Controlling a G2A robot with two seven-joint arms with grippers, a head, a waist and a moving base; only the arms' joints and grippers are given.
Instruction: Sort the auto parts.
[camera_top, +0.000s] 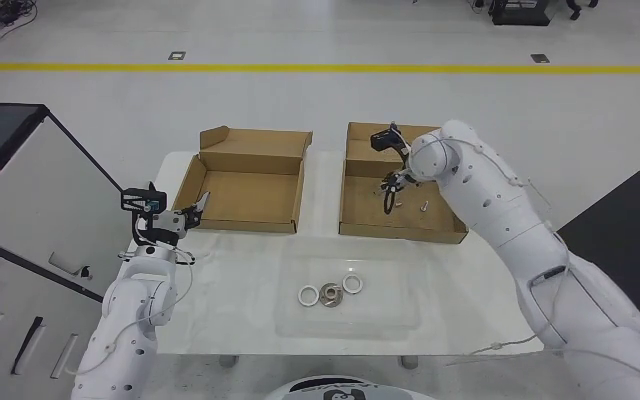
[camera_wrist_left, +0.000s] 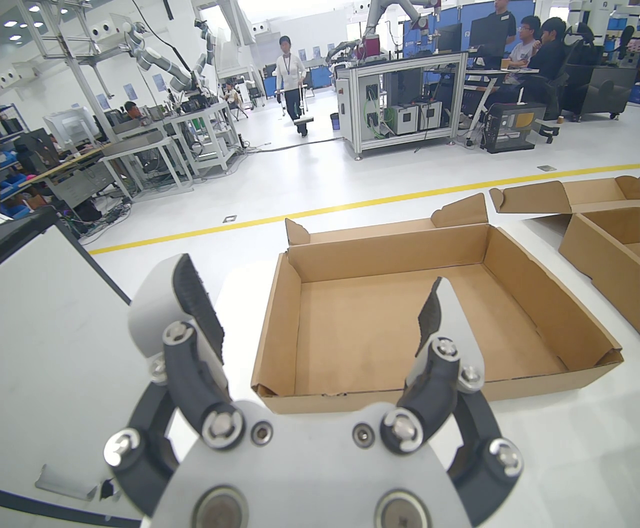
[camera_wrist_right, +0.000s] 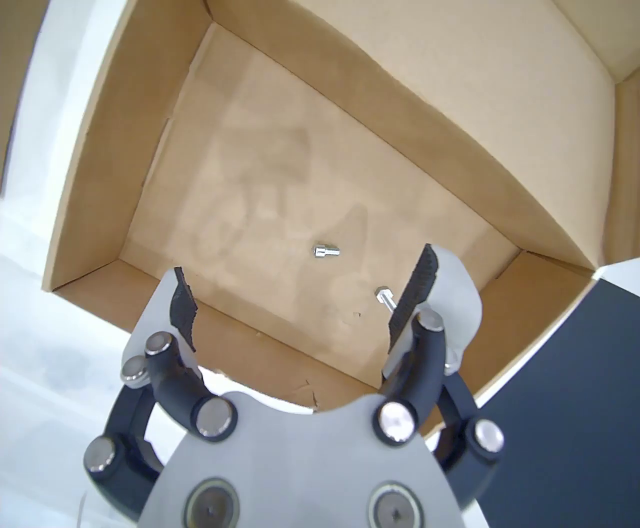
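Two open cardboard boxes stand at the back of the white table. The left box (camera_top: 240, 194) (camera_wrist_left: 420, 325) holds nothing that I can see. The right box (camera_top: 400, 195) (camera_wrist_right: 280, 200) holds two small silver bolts: one (camera_wrist_right: 326, 250) lies in its middle, the other (camera_wrist_right: 384, 296) is partly hidden behind a fingertip. My right gripper (camera_top: 390, 197) (camera_wrist_right: 305, 295) hangs open above the right box's floor, holding nothing. At the table's left edge, my left gripper (camera_top: 200, 210) (camera_wrist_left: 320, 310) is open beside the left box. A clear tray (camera_top: 395, 312) near the front holds two white rings (camera_top: 309, 295) (camera_top: 352, 284) and a metal disc part (camera_top: 329, 297).
A white and black cabinet (camera_top: 40, 200) stands to the left of the table. A dark panel (camera_top: 605, 235) lies off the table's right side. Between the tray and the boxes runs a strip of bare tabletop (camera_top: 240, 270).
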